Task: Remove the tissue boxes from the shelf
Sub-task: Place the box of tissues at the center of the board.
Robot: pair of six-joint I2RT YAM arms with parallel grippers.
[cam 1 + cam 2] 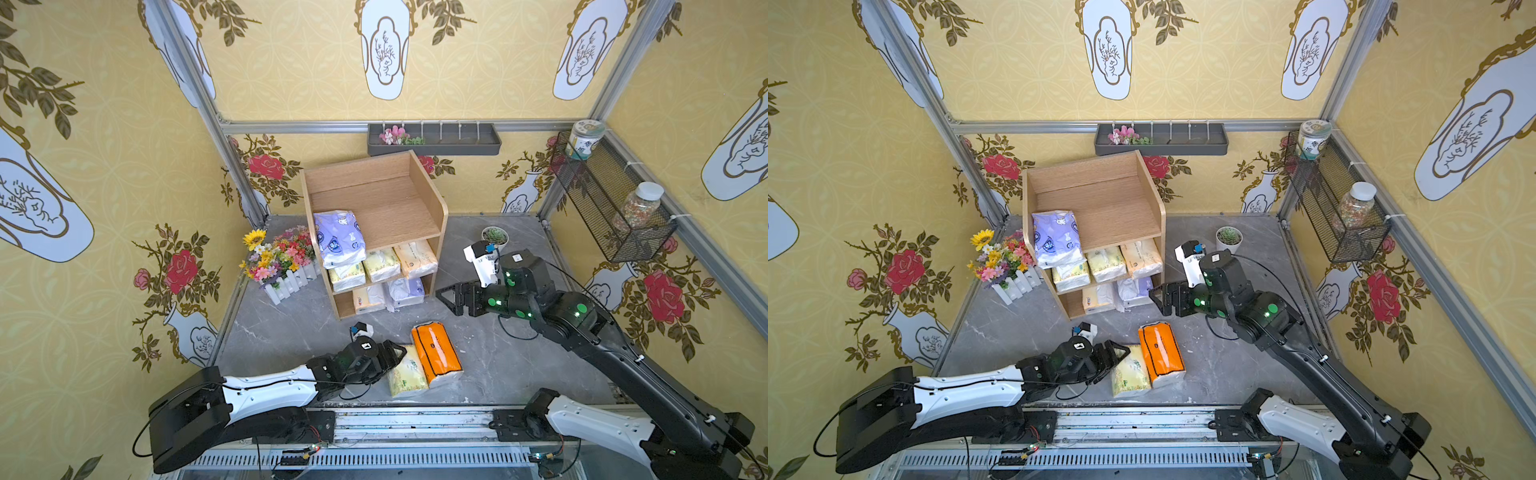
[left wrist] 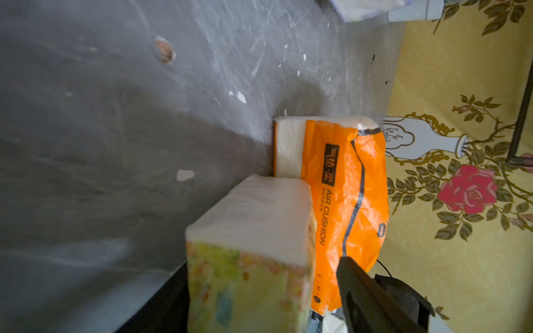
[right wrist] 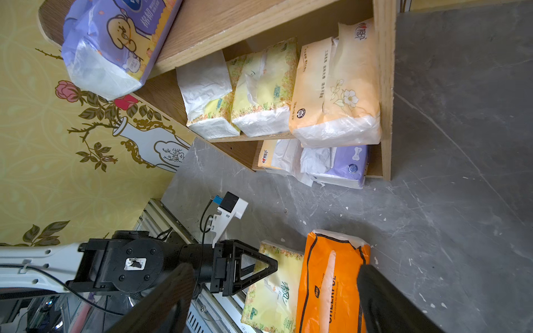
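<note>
Two tissue packs were already off the shelf (image 1: 428,187): a yellow pack (image 1: 407,374) and an orange pack (image 1: 438,353) lay side by side near the table's (image 1: 519,365) front edge. The left gripper (image 1: 397,360) straddled the yellow one, jaws spread clear of it. Six packs lay on the tiers, short ends toward the open front, long axes running front to back. The right gripper (image 1: 445,300), jaws wide and empty, hovered just outside the shelf's right side panel. It was the nearer arm, closest to the peach pack (image 1: 415,257) at the middle tier's right end, and would probably need to swing round to the front.
</note>
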